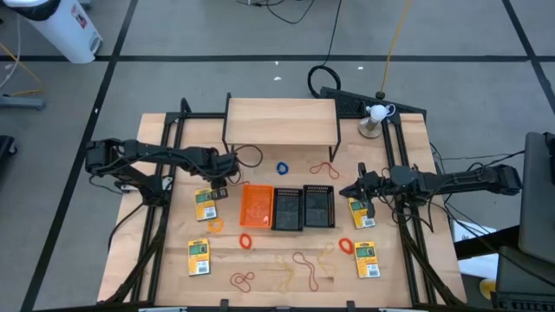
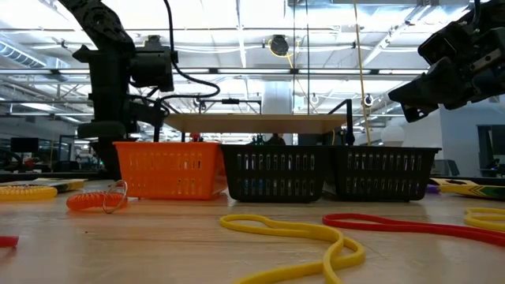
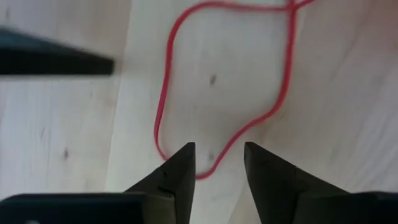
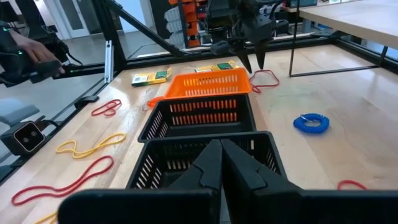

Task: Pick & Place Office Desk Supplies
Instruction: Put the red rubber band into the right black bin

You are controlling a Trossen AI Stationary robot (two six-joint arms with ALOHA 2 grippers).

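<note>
Red rubber-band loop [image 3: 224, 93] lies flat on the wooden table [image 3: 348, 93], its near end right between my left gripper [image 3: 219, 155] fingertips. Jaws apart, nothing clamped; the band sits loose below them. From the right wrist view this gripper hangs just past the orange bin [image 4: 208, 84], tips over the loop. My right gripper [image 4: 221, 149] has jaws pressed together, empty, just short of the two black bins [image 4: 199, 137], with a blue coil [image 4: 311, 123] off to one side.
</note>
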